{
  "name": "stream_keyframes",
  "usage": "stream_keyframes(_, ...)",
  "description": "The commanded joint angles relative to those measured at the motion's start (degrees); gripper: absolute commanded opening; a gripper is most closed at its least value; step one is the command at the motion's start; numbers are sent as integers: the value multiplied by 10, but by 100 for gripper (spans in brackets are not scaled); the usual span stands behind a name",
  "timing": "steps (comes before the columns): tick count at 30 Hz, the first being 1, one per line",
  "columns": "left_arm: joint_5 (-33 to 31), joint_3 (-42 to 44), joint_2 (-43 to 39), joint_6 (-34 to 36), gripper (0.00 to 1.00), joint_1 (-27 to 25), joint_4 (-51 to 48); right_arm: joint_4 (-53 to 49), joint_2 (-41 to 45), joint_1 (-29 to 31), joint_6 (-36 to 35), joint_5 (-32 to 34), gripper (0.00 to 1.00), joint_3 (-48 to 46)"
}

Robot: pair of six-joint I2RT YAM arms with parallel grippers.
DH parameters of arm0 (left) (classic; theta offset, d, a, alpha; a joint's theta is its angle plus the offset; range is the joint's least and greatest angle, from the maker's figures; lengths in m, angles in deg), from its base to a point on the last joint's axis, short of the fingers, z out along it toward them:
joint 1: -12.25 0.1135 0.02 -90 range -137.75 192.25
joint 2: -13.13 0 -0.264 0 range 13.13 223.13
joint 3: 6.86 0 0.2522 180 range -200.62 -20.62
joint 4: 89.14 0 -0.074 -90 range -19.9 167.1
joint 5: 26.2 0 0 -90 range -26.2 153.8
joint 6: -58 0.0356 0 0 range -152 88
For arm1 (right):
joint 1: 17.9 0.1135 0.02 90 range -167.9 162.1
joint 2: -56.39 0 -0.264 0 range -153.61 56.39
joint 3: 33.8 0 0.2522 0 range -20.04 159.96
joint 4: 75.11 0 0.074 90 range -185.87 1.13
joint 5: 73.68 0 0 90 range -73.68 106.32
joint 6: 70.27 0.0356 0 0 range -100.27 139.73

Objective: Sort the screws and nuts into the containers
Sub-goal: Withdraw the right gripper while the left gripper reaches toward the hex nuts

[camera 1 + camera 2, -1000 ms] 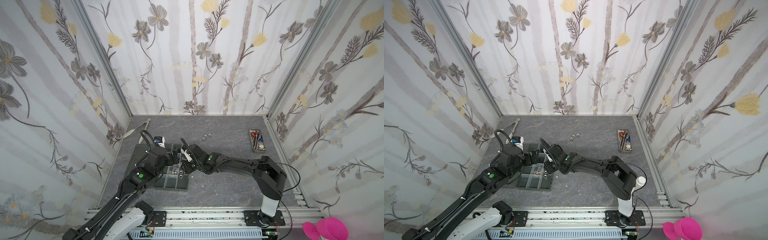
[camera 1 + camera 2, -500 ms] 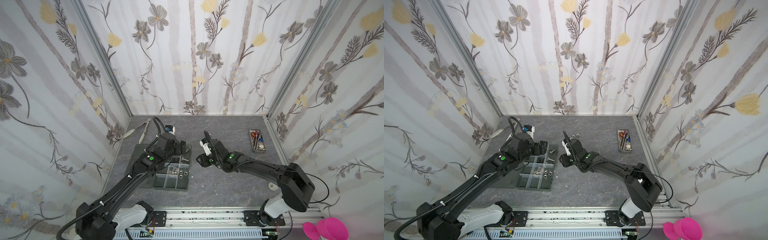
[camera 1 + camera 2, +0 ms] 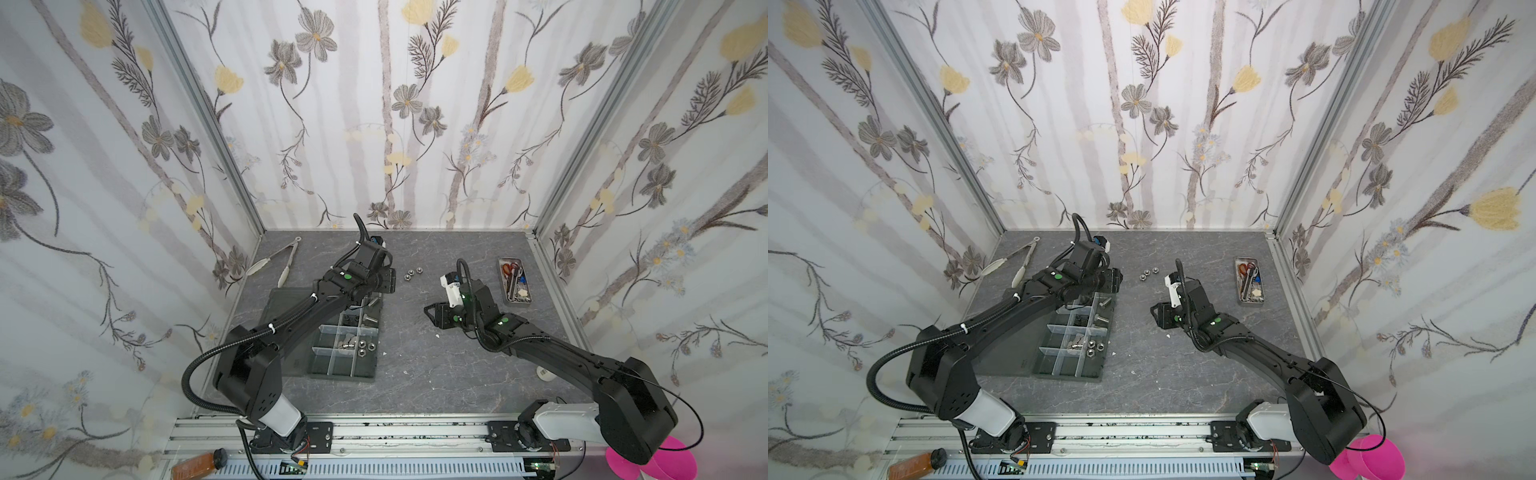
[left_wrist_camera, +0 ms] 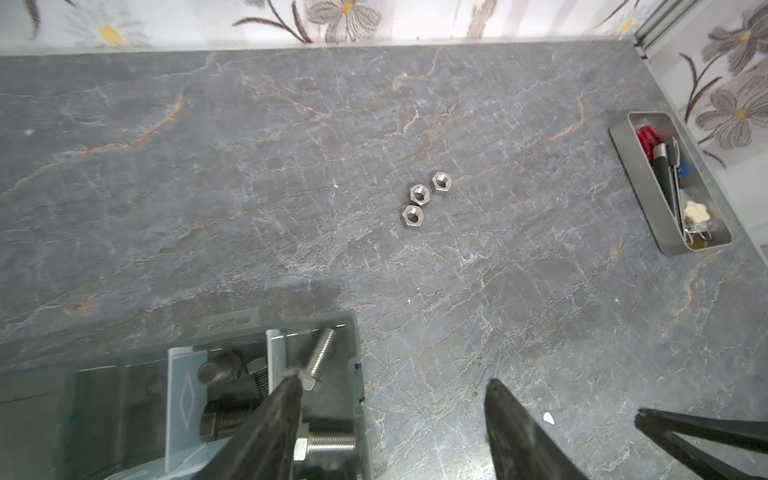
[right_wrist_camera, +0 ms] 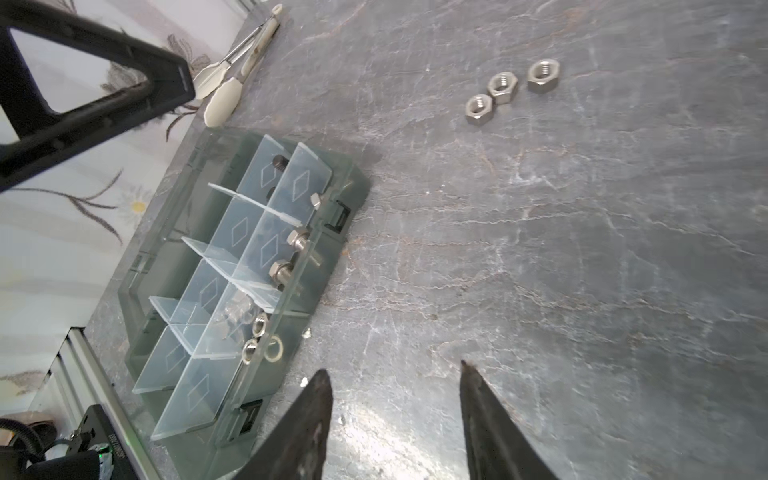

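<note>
Landmark: the organiser tray (image 3: pixel 345 377) lies on the table; every place below is given from it.
Screws: silver screws (image 4: pixel 319 358) and black ones lie in the cells at the tray's far end, kept apart by the clear dividers.
Sorted nuts: several silver hex nuts (image 3: pixel 358 345) sit in a cell nearer the tray's near end, apart from the screw cells.
Loose nuts (image 3: pixel 413 274): three silver hex nuts lie bunched on the bare table beyond the tray's far corner, clear of its rim. At least two seem to touch. They appear to be the last pieces left unsorted.
Left gripper (image 4: pixel 392 384): it hangs over the tray's far corner. Its fingers are spread fairly wide with nothing between them. One fingertip (image 4: pixel 289 390) is above the corner cell and the other is past the rim, over the table. The wrist looks toward the loose nuts, so they are probably its next target.
Right gripper (image 5: pixel 395 370): it is low over bare table, well off the tray's long side that faces it. Its fingers are moderately apart and empty. It is probably standing clear to leave the corner free.
Risk: because the nuts are bunched, a wide grasp may catch two or knock one aside.
</note>
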Motion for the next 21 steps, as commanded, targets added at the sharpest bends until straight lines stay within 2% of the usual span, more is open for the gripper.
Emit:
stream_keyframes(1, -2, -38, 43, 5, 68, -5, -2, 28, 22, -23, 9, -14, 52, -25)
stream_keyframes(5, -9, -97, 112, 5, 68, -11, -15, 32, 45, -52, 14, -20, 55, -44)
stream_keyframes(14, -1, -222, 247, -1, 68, -12, -39, 52, 83, -96, 4, -40, 76, -83)
stream_keyframes(21, 5, -307, 339, -1, 65, -12, -61, 59, 86, -114, 6, -48, 80, -94)
